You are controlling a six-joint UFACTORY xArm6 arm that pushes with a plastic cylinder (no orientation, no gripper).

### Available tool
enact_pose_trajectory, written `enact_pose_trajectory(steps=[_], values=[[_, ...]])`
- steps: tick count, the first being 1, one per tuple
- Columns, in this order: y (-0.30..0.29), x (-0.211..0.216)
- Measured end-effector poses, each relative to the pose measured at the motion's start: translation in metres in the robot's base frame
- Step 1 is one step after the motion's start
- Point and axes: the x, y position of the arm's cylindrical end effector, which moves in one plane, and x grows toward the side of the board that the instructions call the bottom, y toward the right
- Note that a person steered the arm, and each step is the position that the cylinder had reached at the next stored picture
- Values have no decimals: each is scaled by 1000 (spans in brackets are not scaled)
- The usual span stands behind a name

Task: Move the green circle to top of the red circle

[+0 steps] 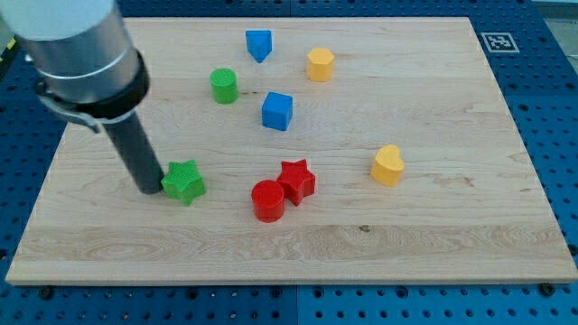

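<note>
The wooden desk (433, 226) carries eight small blocks. My tip (150, 190) rests at the left, touching the left side of the green star (184, 181); there are no fingers, so nothing is held. The green circle (224, 86) stands farther back, well apart from the red circle (267, 200), which touches the red star (296, 181) at the near middle.

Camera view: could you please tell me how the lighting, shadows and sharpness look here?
Camera view: even, soft light, no glare on the board; blocks such as the red circle cast only faint shadows; my tip beside the green star is sharp.
</note>
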Motion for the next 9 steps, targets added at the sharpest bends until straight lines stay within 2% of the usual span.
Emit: enact_pose_trajectory(steps=[2, 3, 4, 5, 6, 7, 9], values=[[65, 1], [24, 4], [-44, -70], [-45, -171], [-21, -217], [28, -217], [44, -211]])
